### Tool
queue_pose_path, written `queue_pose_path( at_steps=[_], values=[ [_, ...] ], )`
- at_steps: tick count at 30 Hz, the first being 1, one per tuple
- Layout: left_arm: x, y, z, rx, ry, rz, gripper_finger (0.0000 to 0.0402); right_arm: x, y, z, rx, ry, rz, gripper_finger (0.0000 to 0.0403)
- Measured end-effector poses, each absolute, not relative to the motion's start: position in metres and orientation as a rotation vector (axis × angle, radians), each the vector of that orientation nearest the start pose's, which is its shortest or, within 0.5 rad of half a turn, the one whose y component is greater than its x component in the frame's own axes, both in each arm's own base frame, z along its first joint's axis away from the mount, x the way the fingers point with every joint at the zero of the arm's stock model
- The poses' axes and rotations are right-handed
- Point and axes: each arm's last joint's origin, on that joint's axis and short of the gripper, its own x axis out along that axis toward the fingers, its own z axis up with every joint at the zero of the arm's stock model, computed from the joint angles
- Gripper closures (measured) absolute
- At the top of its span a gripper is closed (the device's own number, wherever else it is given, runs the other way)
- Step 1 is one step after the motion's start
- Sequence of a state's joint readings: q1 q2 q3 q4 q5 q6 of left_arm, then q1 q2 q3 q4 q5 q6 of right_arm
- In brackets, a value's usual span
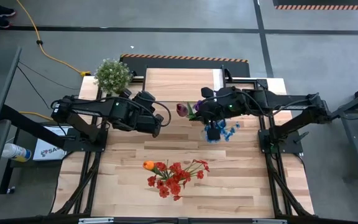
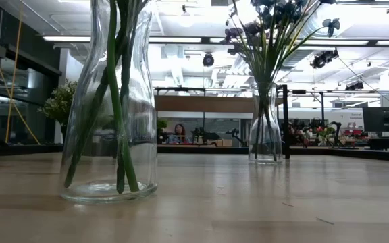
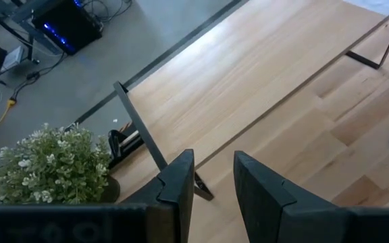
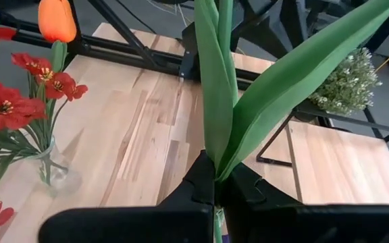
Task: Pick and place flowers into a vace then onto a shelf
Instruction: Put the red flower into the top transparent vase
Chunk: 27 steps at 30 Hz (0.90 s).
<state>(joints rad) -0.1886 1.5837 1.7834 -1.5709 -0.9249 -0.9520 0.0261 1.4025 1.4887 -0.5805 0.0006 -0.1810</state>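
Right gripper [image 1: 212, 132], seen from above, hangs over the middle of the wood-plank tabletop [image 1: 241, 180], just above a clear glass vase of blue and purple artificial flowers [image 1: 227, 132]; a dark maroon bloom [image 1: 183, 109] juts out beside it toward the left arm. The left gripper [image 1: 156, 126] hovers near the low light-wood shelf with a white strip and black legs [image 1: 185, 84], with the bushy green potted plant [image 1: 112, 75] behind it by the table's far left corner. A second clear vase holding red flowers and one orange bloom [image 1: 174, 175] stands nearer the front edge, well apart from both arms.

From table height, both vases stand upright on the tabletop, the nearer one [image 2: 111, 101] with green stems inside, the farther one [image 2: 265, 121] bearing the dark blooms. Neither arm shows here.

The left wrist view shows its fingers [image 3: 181, 182] slightly parted with nothing between them, over the shelf's bare top.

The right wrist view shows the fingers clenched on a green stem with long leaves [image 4: 228, 94], the red bunch off to one side.

Judging from this, most flowers already sit in vases; this stem likely remains to be dropped in, and both vases are not yet on the shelf. The shelf top offers open room, though its front edge and thin legs lie close to the blue vase's path.
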Motion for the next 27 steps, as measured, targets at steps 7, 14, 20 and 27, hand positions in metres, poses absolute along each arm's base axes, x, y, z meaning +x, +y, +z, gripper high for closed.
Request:
queue_pose_path(
  at_steps=[7,14,20,27],
  values=[
    [0.268,-0.028,0.391,-0.075,0.751,1.063,0.0263,0.304,0.008,0.394,-0.185,0.506,0.071,0.0403],
    [0.268,-0.028,0.391,-0.075,0.75,1.063,0.0263,0.305,0.007,0.394,-0.195,0.509,0.056,0.0403],
    [0.268,-0.028,0.391,-0.075,0.751,1.062,0.0263,0.305,0.007,0.394,-0.205,0.512,0.029,0.0403],
    [0.268,-0.028,0.391,-0.075,0.751,1.061,0.0263,0.314,0.006,0.386,-0.184,0.537,0.007,0.0403]
  ],
)
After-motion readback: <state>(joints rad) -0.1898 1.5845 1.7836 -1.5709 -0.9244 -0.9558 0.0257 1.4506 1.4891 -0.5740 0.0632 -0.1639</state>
